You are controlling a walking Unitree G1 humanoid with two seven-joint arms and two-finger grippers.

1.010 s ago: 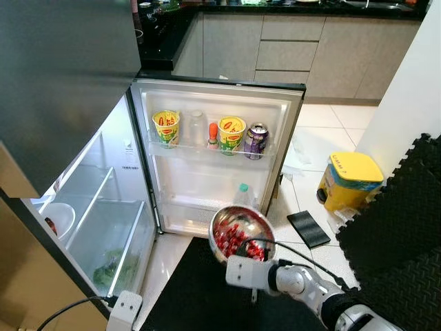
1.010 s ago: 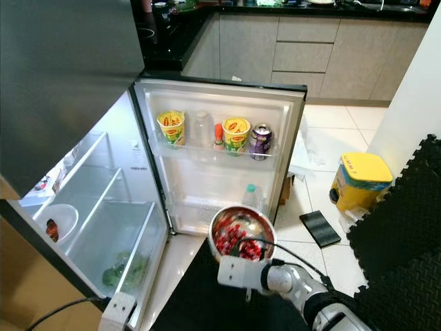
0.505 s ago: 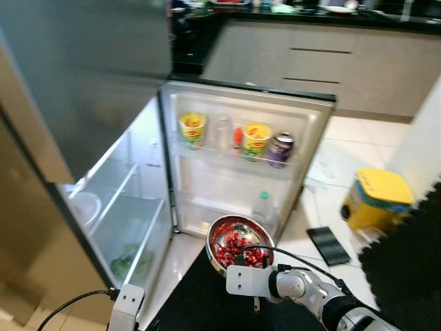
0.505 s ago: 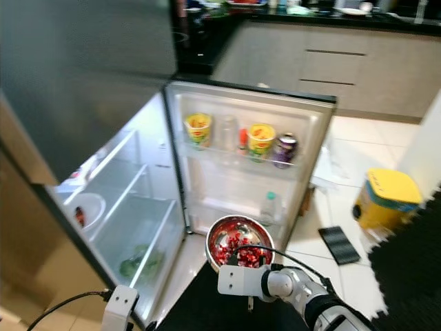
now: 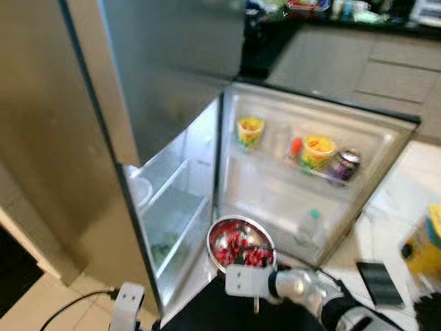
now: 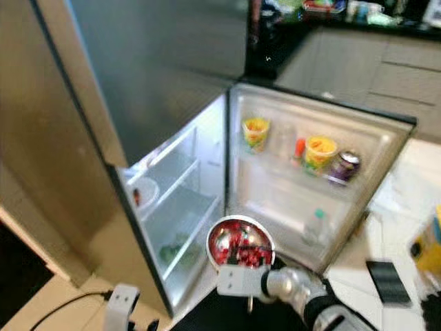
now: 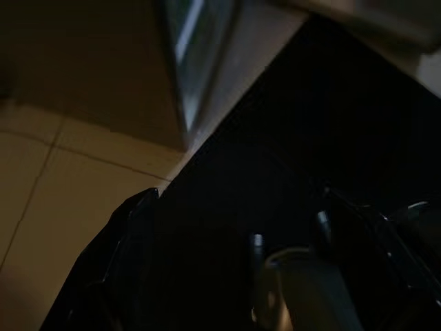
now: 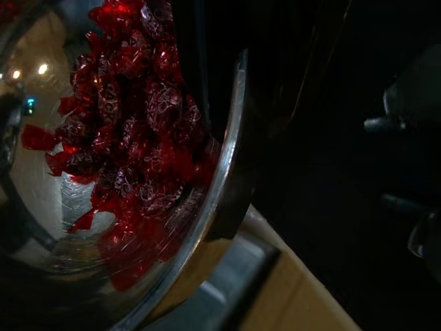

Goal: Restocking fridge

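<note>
The fridge stands open, its door swung wide with cups, a small bottle and a can on the door shelf; a steel bowl of red wrapped sweets hangs low before the opening, above the black floor mat. The right arm reaches forward, forearm bent inward, its right end effector pinching the bowl's near rim; the left end effector hangs low by the fridge's corner, and whether it is spread I cannot tell.
</note>
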